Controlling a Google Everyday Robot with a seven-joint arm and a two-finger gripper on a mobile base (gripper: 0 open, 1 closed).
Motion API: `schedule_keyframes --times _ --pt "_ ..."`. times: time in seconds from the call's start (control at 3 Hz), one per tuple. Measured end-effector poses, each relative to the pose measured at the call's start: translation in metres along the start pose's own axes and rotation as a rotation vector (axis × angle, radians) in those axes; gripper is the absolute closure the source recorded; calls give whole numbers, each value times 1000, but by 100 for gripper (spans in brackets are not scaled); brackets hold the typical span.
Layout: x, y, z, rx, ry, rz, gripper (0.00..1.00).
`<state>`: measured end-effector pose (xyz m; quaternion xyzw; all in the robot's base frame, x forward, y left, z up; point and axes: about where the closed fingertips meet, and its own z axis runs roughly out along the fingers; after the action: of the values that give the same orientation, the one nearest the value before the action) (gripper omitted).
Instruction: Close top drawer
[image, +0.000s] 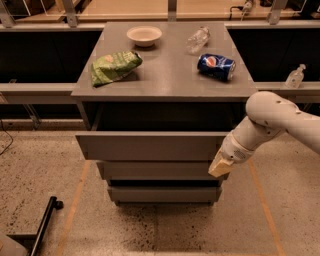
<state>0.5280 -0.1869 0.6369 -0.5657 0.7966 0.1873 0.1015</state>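
Note:
The top drawer (150, 145) is a wide matte-grey drawer with a plain front, partly pulled out from the grey cabinet, with a dark gap behind its front. Two slimmer grey drawer fronts (155, 170) sit below it. My gripper (220, 167) is at the end of the white arm, against the right end of the drawer fronts, just below the top drawer's lower right corner.
On the cabinet top (165, 75) lie a green chip bag (115, 66), a white bowl (144, 35), a clear plastic bottle (196, 40) and a blue soda can (216, 66). Another bottle (295, 76) stands on the right ledge. A black bar (42, 225) lies on the floor at left.

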Motion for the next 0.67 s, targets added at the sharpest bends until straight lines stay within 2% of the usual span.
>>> schedule_keyframes --times 0.67 --pt "-25 -65 -3 137 -65 -24 100"
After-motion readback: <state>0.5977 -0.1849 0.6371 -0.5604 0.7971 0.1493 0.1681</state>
